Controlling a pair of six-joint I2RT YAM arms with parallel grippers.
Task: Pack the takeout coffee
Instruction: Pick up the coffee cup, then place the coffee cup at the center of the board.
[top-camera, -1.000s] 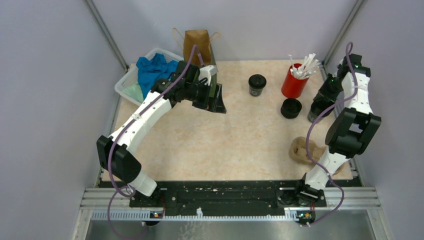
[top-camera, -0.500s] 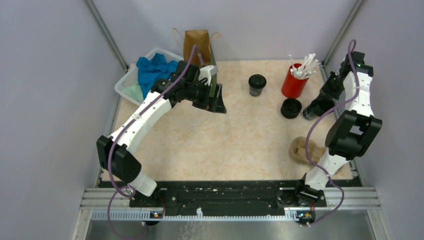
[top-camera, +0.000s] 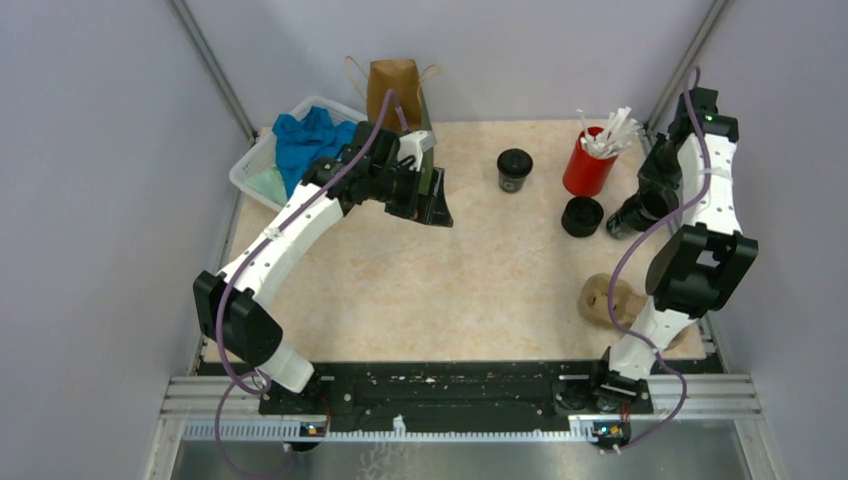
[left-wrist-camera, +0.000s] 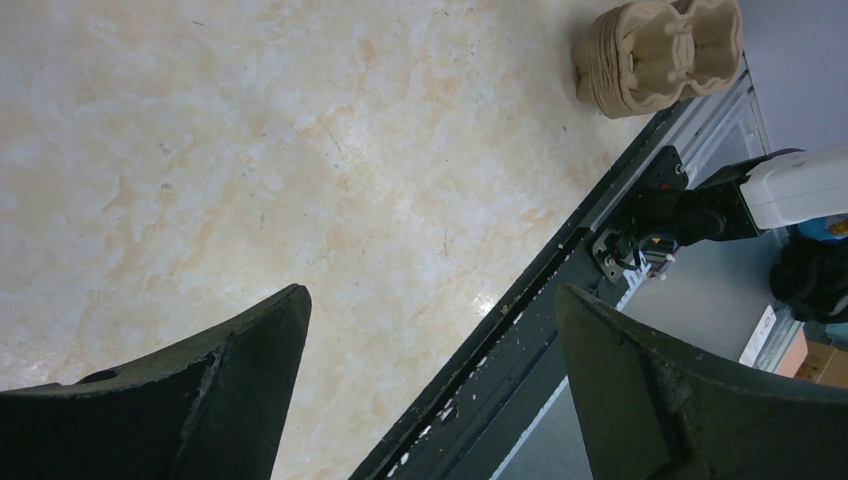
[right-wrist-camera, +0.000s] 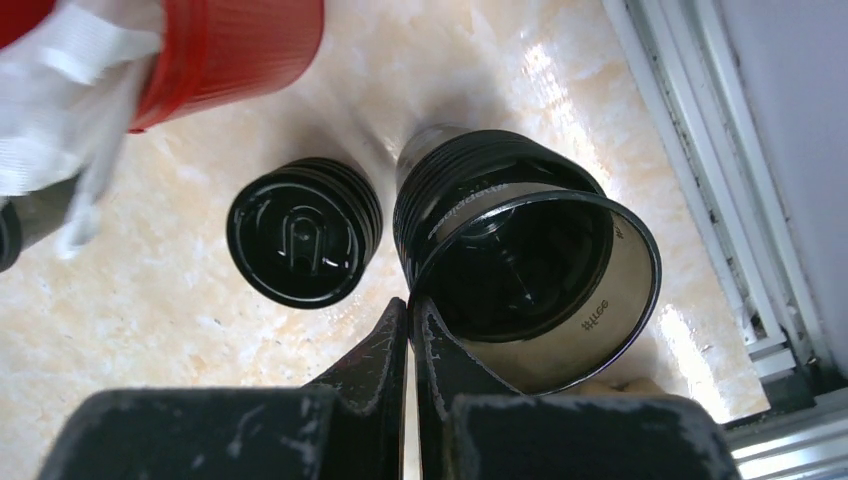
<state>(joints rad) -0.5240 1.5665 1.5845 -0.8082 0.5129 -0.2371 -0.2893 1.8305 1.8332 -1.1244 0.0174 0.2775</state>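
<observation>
My right gripper (right-wrist-camera: 410, 305) is shut on the rim of a lidless black cup (right-wrist-camera: 520, 240), one finger inside and one outside. In the top view the gripper (top-camera: 640, 205) holds this cup (top-camera: 620, 217) tilted at the table's right edge. A stack of black lids (right-wrist-camera: 303, 245) stands just left of it (top-camera: 582, 216). A lidded black cup (top-camera: 514, 170) stands farther back toward the middle. My left gripper (top-camera: 432, 197) is open and empty in front of the brown paper bag (top-camera: 393, 85). Its wrist view (left-wrist-camera: 430, 295) shows only bare table between the fingers.
A red cup of white sticks (top-camera: 590, 160) stands behind the stack of black lids, close to my right gripper. The tan pulp carrier (top-camera: 605, 300) lies at the front right. A white basket (top-camera: 250, 160) with blue cloth sits at the back left beside the bag.
My right wrist has swung toward the back wall, and the cup it holds has tipped and shifted slightly left. The left arm has not moved.
</observation>
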